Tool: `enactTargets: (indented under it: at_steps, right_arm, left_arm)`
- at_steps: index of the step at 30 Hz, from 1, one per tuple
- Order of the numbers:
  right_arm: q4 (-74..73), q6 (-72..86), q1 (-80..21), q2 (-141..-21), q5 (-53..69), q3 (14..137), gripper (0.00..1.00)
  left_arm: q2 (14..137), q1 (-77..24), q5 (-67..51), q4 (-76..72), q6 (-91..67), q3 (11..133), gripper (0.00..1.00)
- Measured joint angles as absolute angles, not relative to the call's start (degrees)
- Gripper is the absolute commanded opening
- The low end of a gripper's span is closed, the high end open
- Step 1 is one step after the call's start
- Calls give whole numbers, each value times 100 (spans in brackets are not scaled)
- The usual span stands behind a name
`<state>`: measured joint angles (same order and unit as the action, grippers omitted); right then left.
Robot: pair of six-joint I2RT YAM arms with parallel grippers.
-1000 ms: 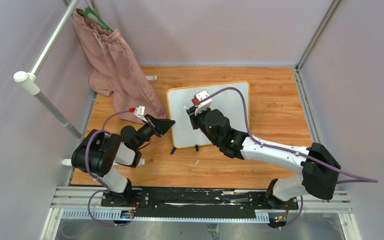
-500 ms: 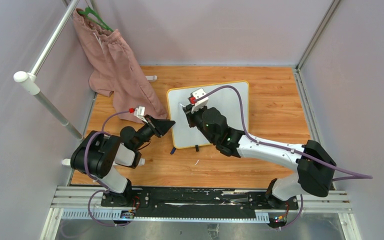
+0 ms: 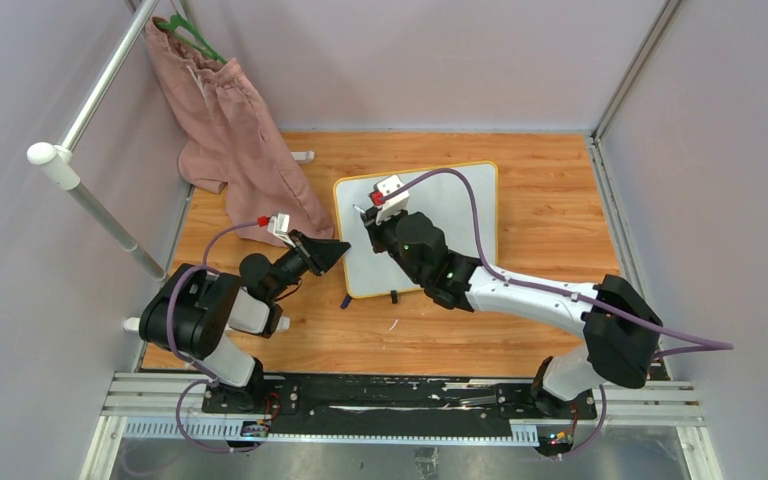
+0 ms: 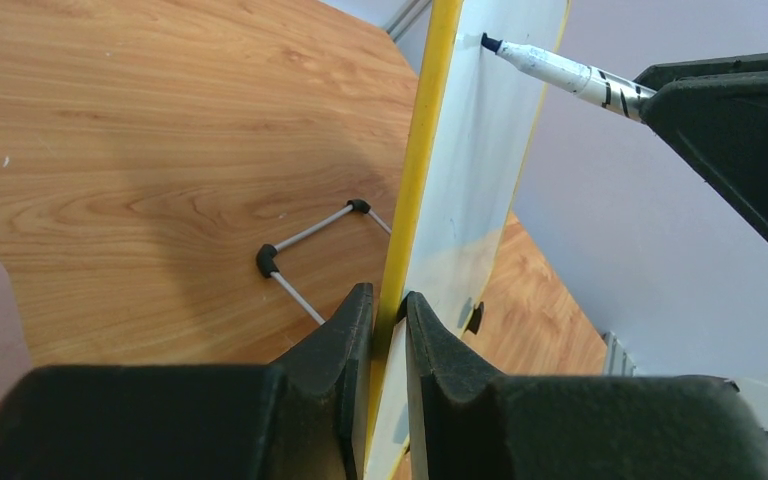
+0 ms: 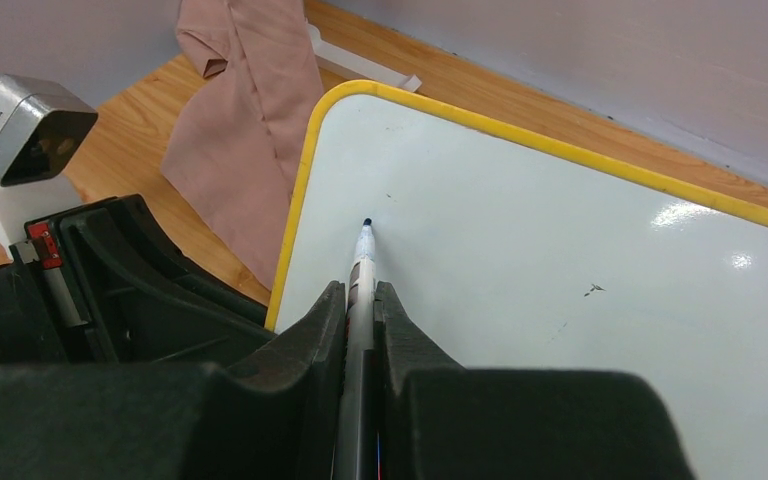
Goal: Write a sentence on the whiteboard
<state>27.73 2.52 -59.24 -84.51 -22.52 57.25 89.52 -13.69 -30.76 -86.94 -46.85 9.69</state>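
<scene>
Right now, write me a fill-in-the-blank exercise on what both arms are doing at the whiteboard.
The left gripper is shut on the whiteboard's ____ frame.
The right gripper holds a ____ with its tip at the board.
The cloth left of the board is ____.
Missing: yellow; marker; pink.

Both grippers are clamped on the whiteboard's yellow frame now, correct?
Not both. Only the left gripper clamps the yellow frame of the whiteboard; the right gripper is shut on a marker, its tip at the board's face, as the right wrist view shows.
</scene>
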Motion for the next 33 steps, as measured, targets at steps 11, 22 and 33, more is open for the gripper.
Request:
enactTargets:
  at_steps: [11, 22, 33]
  right_arm:
    - [2694, 314, -5929, -8473, -2259, 5725, 0]
    - [2569, 517, -5992, -8455, -2255, 5529, 0]
    - [2471, 681, -6062, -8322, -2255, 5260, 0]
  left_arm:
    - [8927, -1374, -3068, -8683, -4624, 954, 0]
    - [8903, -1374, -3039, -8639, -4578, 950, 0]
    - [8895, -1376, -3039, -8624, -4563, 945, 0]
